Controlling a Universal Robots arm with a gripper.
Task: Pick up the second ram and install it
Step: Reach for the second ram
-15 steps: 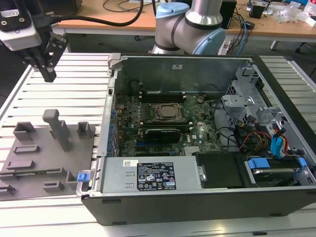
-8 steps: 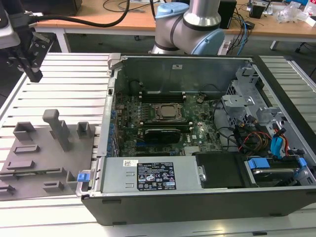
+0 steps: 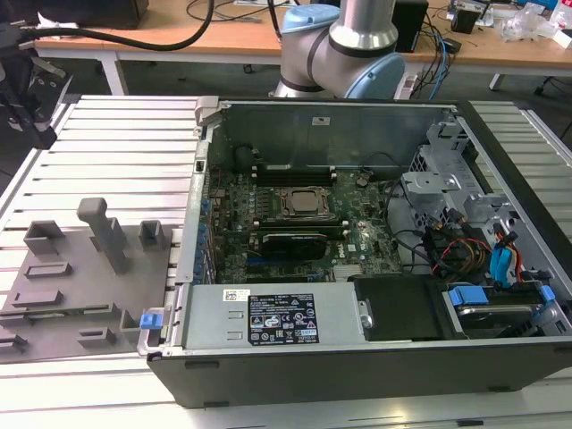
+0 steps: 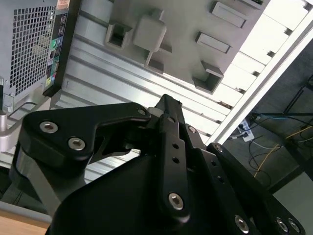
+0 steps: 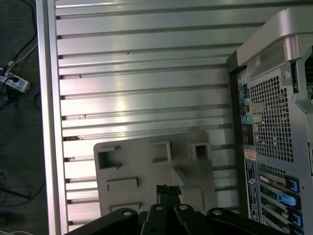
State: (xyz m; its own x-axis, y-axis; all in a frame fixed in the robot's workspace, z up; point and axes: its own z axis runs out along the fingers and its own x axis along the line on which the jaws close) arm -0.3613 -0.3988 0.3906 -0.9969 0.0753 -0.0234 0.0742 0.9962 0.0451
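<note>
The gripper (image 3: 36, 116) hangs at the exterior view's far left, above the ribbed aluminium table (image 3: 125, 143) and well apart from the open computer case (image 3: 357, 366). In both wrist views its black fingers (image 5: 162, 192) meet at the tips, jaws together, with nothing visible between them. Below the gripper (image 5: 167, 190) in the first wrist view lies the grey plastic tray (image 5: 146, 171), with its square pockets and flat recesses. The second wrist view shows the gripper (image 4: 168, 103) over the same tray (image 4: 186, 24).

The case lies on its side with the cover off. Inside is the large green motherboard (image 3: 232, 206), with the CPU socket (image 3: 302, 202) near its middle. Dark memory slots (image 3: 290, 170) run along the socket's far side, and a second dark bank (image 3: 286, 241) runs along its near side. I cannot tell where the second ram is. No narrow green stick can be singled out in the slots, on the tray or at the gripper.

The silver power supply (image 3: 214, 313) sits along the case's near wall. It carries a black label (image 3: 281, 320) with white print and small marks, too small to read. The perforated rear panel (image 5: 274, 122) shows small coloured stickers beside the ports, and their print cannot be made out either. Red and orange cables (image 3: 447, 246) and blue drive latches (image 3: 466, 297) fill the end of the case at the exterior view's right.
</note>
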